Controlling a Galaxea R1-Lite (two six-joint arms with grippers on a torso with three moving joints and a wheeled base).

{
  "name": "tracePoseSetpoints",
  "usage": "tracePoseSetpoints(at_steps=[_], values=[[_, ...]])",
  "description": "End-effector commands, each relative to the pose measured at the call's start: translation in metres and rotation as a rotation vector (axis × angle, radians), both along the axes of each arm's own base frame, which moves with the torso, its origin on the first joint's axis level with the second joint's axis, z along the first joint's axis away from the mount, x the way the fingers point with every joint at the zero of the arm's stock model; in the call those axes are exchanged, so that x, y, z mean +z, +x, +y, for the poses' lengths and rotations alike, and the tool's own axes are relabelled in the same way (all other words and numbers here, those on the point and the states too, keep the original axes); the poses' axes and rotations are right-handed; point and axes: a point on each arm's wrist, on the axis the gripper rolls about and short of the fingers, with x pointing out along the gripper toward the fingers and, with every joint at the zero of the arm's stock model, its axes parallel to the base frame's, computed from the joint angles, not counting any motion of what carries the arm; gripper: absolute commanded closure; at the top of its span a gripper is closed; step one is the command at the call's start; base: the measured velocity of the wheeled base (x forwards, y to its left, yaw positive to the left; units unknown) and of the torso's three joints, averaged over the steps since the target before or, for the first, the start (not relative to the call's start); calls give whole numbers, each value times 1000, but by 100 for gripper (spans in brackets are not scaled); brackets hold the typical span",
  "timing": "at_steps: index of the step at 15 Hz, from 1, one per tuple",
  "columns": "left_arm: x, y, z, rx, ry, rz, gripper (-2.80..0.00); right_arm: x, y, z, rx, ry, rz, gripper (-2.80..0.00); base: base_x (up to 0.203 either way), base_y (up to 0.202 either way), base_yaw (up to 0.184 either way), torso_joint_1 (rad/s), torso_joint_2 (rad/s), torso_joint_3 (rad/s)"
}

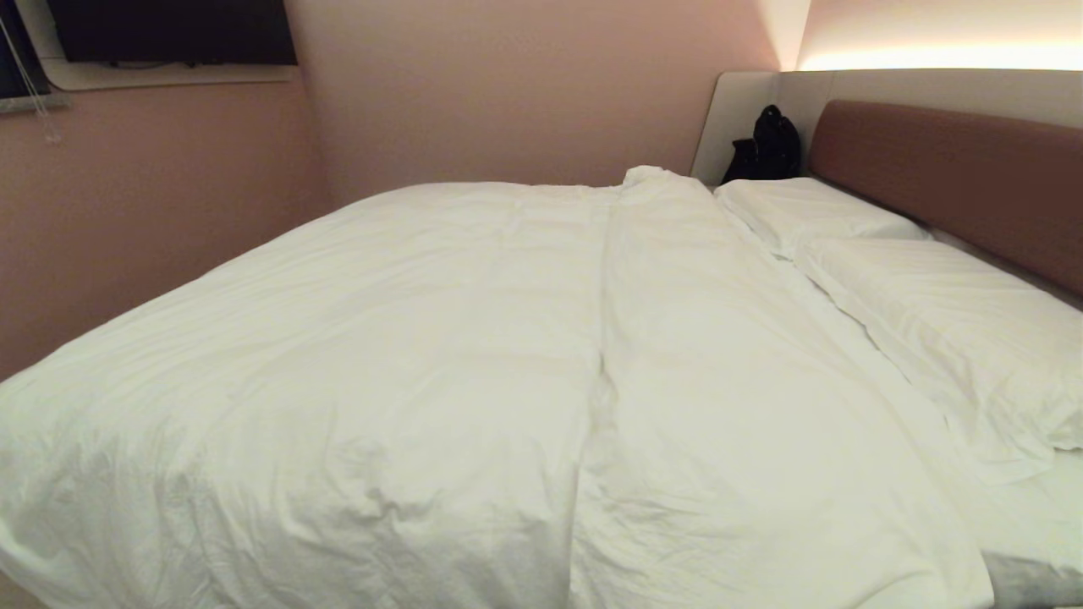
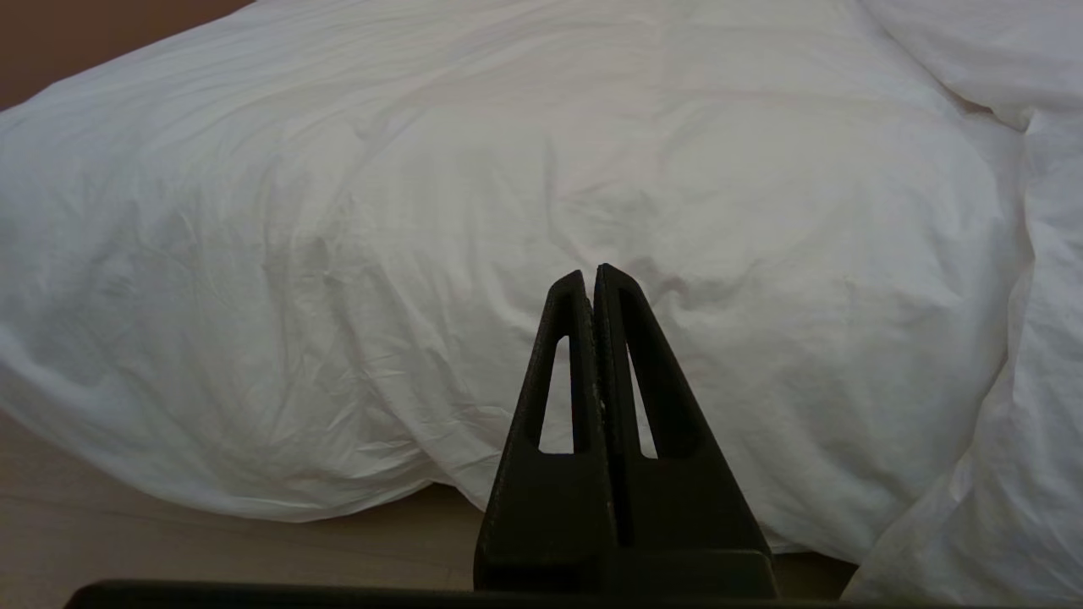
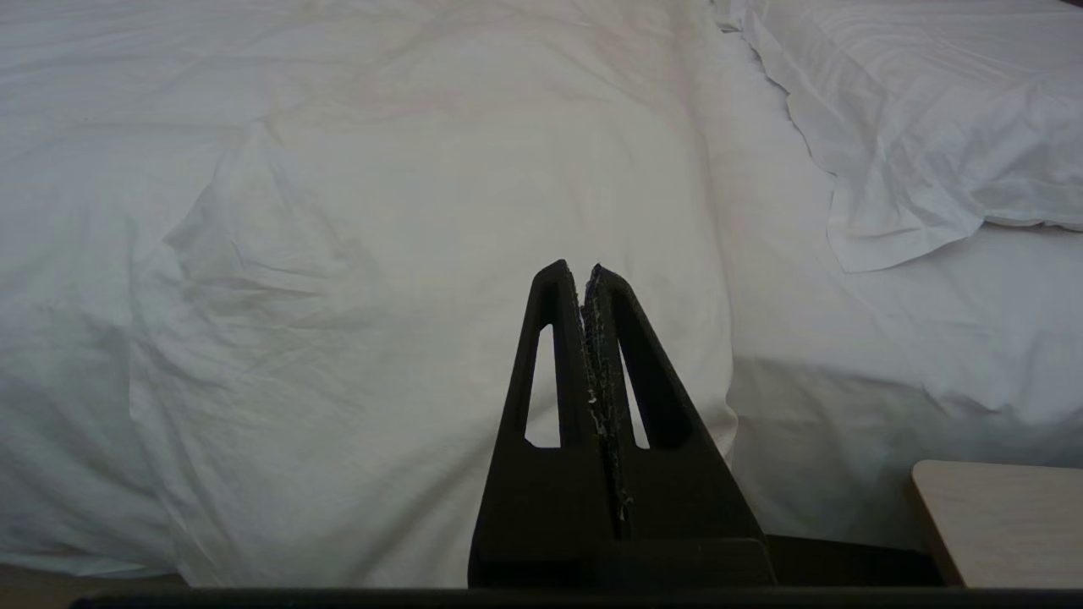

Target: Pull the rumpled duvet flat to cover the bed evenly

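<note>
1. From the head view, the duvet (image 1: 381,364) is lying over the bed (image 1: 1028,575) with a doubled-over strip running up its middle towards the far wall; two pillows (image 1: 939,321) are resting by the brown headboard (image 1: 964,178), a black bag (image 1: 766,148) is sitting in the corner; neither arm is showing here.
2. From the left wrist view, the left claw (image 2: 590,275) is hanging pressed together, empty, just short of the duvet's puffy near edge drooping over the floor (image 2: 169,550).
3. From the right wrist view, the right claw (image 3: 579,269) is likewise closed on nothing, pointing at the fold's edge; a pale wooden surface (image 3: 998,524) is sitting beside the bed; I'd judge it best to open both, pinch the folded layer alone, and draw it evenly towards the pillows.
</note>
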Motion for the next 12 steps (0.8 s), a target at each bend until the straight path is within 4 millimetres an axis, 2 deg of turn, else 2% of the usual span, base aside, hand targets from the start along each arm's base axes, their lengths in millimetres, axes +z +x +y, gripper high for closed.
tracePoseSetpoints(at_steps=[1, 12], values=[[0, 0, 0, 1, -2, 0, 0, 0, 0, 0, 0, 0, -1, 0, 0, 0, 0, 0, 0, 0], [0, 0, 0, 3, -8, -1, 0, 0, 0, 0, 0, 0, -1, 0, -6, 0, 0, 1, 0, 0]])
